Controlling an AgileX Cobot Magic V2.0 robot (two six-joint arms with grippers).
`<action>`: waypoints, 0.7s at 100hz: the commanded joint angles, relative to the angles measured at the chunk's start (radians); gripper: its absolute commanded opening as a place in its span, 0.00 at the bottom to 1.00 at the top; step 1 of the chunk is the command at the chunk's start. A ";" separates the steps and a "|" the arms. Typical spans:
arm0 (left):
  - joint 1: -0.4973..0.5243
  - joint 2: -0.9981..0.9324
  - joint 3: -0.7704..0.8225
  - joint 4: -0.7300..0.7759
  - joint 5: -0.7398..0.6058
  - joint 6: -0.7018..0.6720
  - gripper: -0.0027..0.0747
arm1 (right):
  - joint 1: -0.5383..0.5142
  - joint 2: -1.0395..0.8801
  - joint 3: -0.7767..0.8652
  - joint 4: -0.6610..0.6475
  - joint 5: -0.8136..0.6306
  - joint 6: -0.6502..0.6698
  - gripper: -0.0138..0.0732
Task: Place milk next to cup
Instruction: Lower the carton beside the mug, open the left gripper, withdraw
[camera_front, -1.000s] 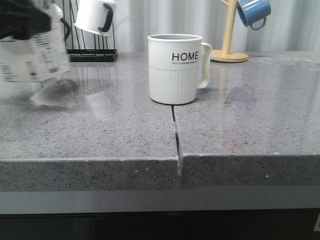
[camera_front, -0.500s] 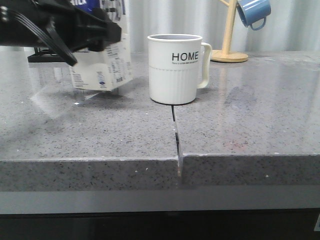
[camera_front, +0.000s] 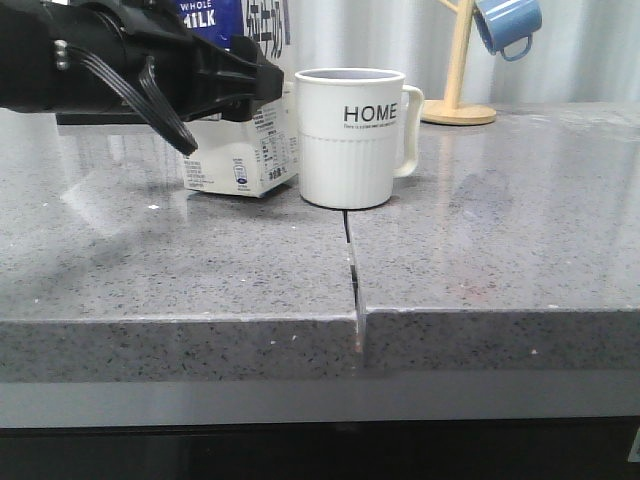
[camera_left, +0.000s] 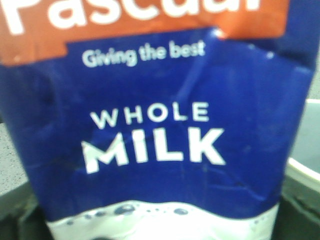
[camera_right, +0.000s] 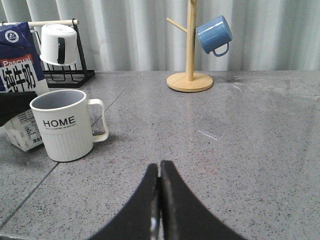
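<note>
The milk (camera_front: 245, 150) is a white carton with a blue "WHOLE MILK" top, and it fills the left wrist view (camera_left: 150, 125). It stands close to the left of the cup (camera_front: 350, 140), a white "HOME" mug with a ribbed lower half. The carton's base is at the counter; I cannot tell whether it touches. My left gripper (camera_front: 245, 85) is opening around the carton's upper half. In the right wrist view the carton (camera_right: 20, 80) is just behind and beside the cup (camera_right: 62, 127). My right gripper (camera_right: 160, 167) is shut and empty, well above the counter, well apart from the cup.
A wooden mug tree (camera_front: 458, 60) with a blue mug (camera_front: 508, 25) stands at the back right. A black rack (camera_right: 70, 75) with a white black-handled mug (camera_right: 59, 44) stands at the back left. A seam (camera_front: 352, 270) runs from the cup to the counter's front edge.
My left gripper has carried the milk from the far left rightward and down, right up beside the cup. The cup has not moved.
</note>
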 joint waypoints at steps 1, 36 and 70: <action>-0.009 -0.039 -0.023 -0.005 -0.076 0.000 0.78 | -0.005 0.008 -0.022 0.000 -0.074 -0.005 0.08; -0.009 -0.138 0.089 -0.004 -0.112 0.000 0.80 | -0.005 0.008 -0.022 0.000 -0.074 -0.005 0.08; -0.038 -0.255 0.196 -0.007 -0.112 0.000 0.85 | -0.005 0.008 -0.022 0.000 -0.074 -0.005 0.08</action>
